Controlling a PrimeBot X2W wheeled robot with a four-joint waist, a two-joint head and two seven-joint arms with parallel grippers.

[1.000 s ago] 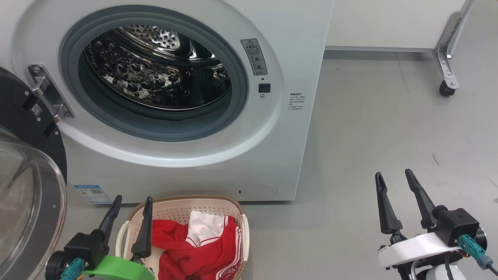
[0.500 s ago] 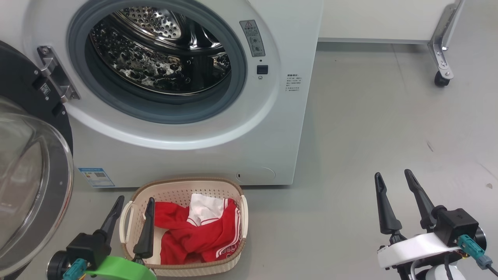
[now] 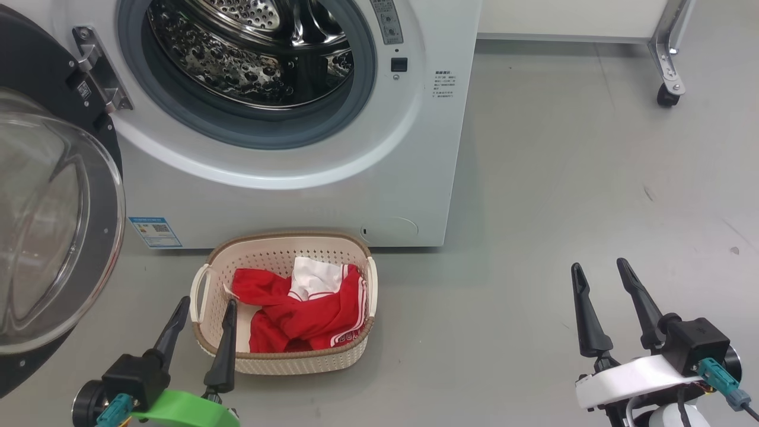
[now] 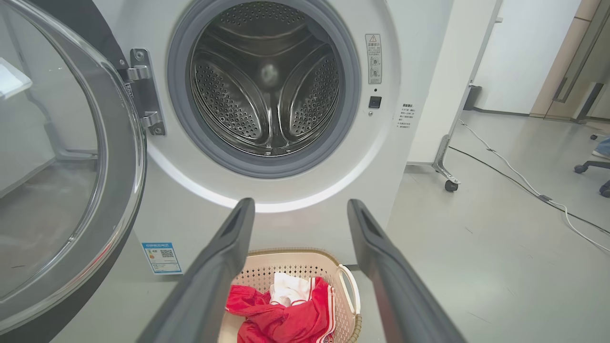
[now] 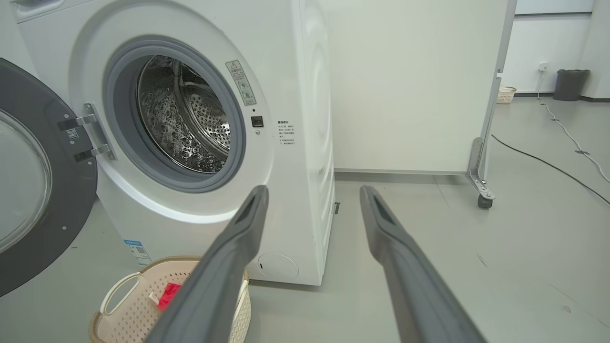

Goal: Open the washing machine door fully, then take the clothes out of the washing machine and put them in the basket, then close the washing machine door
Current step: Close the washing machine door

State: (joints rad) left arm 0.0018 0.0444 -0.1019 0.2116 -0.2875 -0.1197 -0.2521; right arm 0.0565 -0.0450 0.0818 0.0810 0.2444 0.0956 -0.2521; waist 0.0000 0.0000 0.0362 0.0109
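Evidently the unloading is done. The clothes (image 3: 302,308), red with white trim and a white cloth part, lie heaped in the basket (image 3: 284,238), which sits on the floor (image 3: 563,178) just in front of the washing machine (image 3: 296,201). In the left wrist view the steel drum (image 4: 267,85) looks empty. The step in hand, as I judge it, is closing up.

The washing machine door (image 3: 53,207) stands swung wide on its hinge (image 3: 101,68) at the robot's left. The left gripper (image 3: 207,301) hangs above the basket's near left corner, its fingers apart and holding nothing. The right gripper (image 3: 598,265) hovers over bare floor well to the right, its fingers likewise apart and empty.

The next move probably falls to the left arm, which is nearer. It would need to get behind the black rim and press the door round until the latch catches, clearing the basket below.

The floor is smooth grey with a few scuffs. A white panel on castors (image 3: 667,95) stands behind the machine, and a cable (image 4: 514,176) trails across the room beyond.
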